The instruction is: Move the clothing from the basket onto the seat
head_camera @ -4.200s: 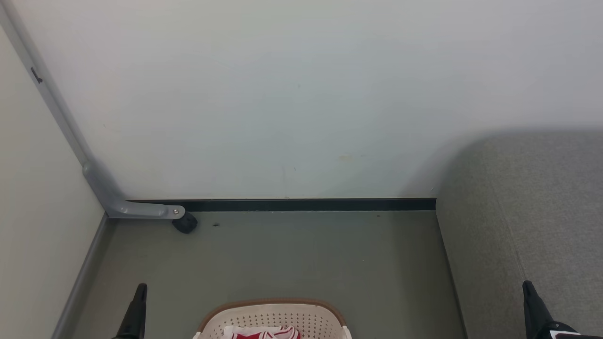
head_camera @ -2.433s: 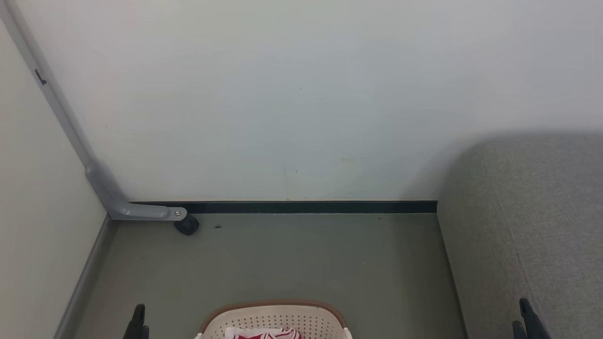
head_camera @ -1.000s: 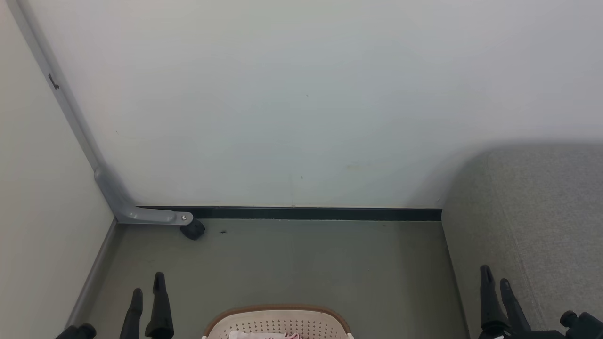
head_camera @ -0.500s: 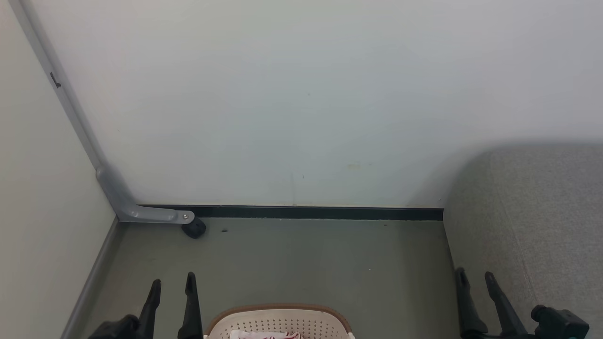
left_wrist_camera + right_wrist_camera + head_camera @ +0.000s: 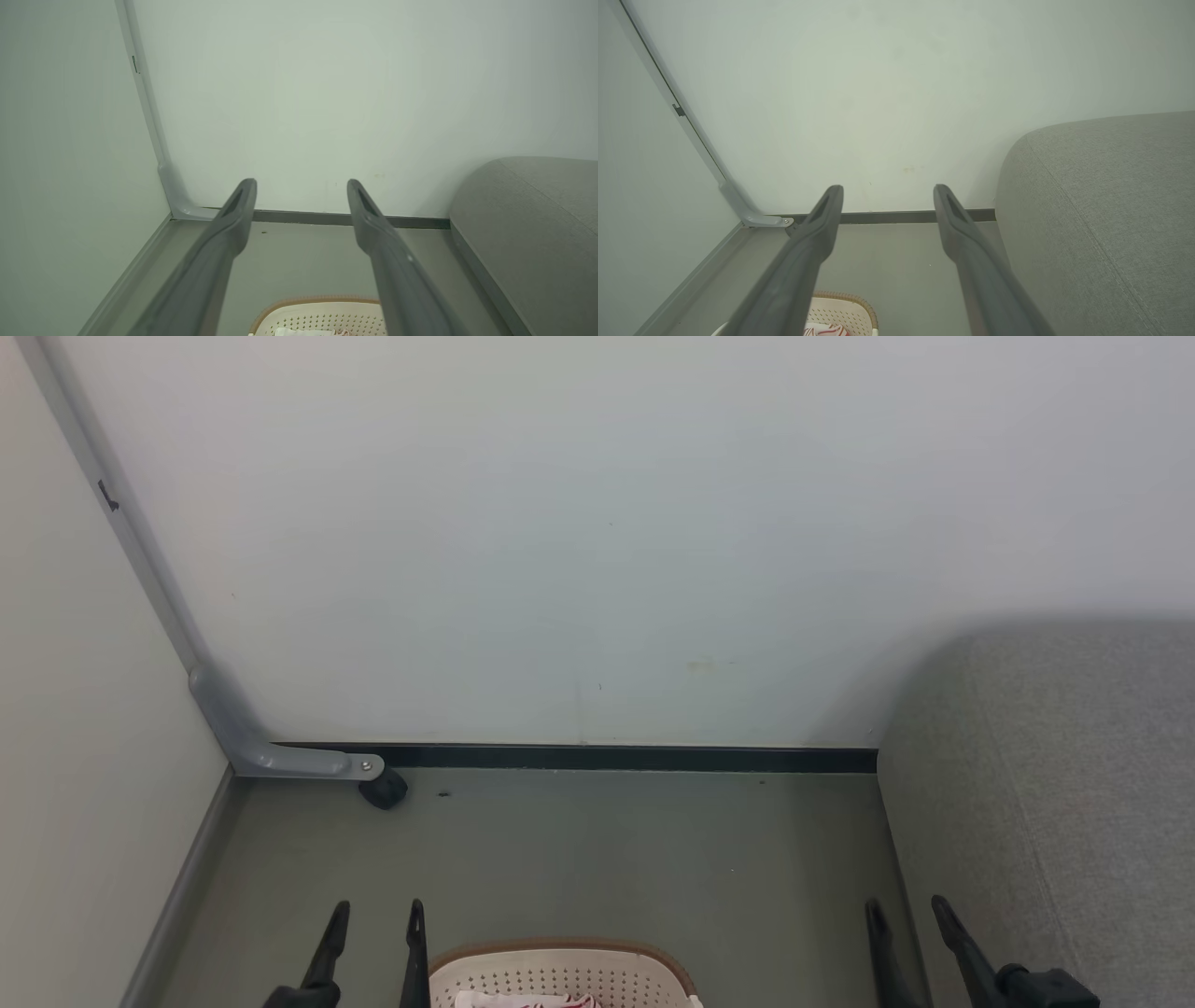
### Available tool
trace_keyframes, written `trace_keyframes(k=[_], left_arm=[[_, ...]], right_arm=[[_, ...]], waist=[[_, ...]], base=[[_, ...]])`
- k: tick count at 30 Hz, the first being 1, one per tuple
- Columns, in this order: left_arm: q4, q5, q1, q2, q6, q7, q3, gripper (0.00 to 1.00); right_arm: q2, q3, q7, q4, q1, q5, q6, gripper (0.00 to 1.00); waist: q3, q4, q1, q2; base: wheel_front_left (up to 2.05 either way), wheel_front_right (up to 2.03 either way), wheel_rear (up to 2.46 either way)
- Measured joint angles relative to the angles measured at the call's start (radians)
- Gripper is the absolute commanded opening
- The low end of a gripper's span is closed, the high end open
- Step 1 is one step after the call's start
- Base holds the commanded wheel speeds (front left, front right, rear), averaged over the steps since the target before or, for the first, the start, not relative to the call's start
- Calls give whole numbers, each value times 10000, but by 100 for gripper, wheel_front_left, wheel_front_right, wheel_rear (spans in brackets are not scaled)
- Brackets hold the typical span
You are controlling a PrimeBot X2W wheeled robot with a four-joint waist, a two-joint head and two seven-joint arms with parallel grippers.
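The cream basket [image 5: 560, 971] with its brown rim sits on the floor at the bottom middle of the head view, and a sliver of red and white clothing [image 5: 523, 1001] shows inside it. It also appears low in the left wrist view as the basket [image 5: 322, 319] and in the right wrist view as the basket [image 5: 838, 312] with clothing [image 5: 826, 330]. The grey-green seat [image 5: 1055, 775] stands at the right. My left gripper [image 5: 378, 919] is open just left of the basket, empty. My right gripper [image 5: 906, 915] is open at the seat's front edge, empty.
A pale wall [image 5: 597, 541] stands straight ahead with a dark skirting strip [image 5: 579, 758] at its foot. A grey bracket [image 5: 280, 761] with a black caster [image 5: 383, 791] sits in the left corner. Bare grey floor [image 5: 607, 849] lies between wall and basket.
Both grippers have shifted inward: the left to the right, up against the basket's side, the right leftwards to the seat's edge. The camera has tilted slightly since the oldest frames.
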Motion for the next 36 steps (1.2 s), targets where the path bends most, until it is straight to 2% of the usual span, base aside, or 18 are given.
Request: trace_keyframes(k=[8, 17, 36], left_arm=[[650, 594, 2, 13, -182, -288, -194, 100], [1281, 462, 1, 13, -359, -290, -119, 100], [1747, 98, -97, 12, -364, -290, -293, 100]], right_arm=[[54, 56, -268, 677, 86, -644, -228, 100], [167, 19, -272, 1070, 123, -593, -226, 100], [267, -79, -272, 1327, -50, -502, -136, 100]], waist=[[-5, -33, 0, 0], [-39, -79, 0, 0], [-145, -98, 0, 0]], base=[[0, 0, 0], [0, 0, 0], [0, 0, 0]])
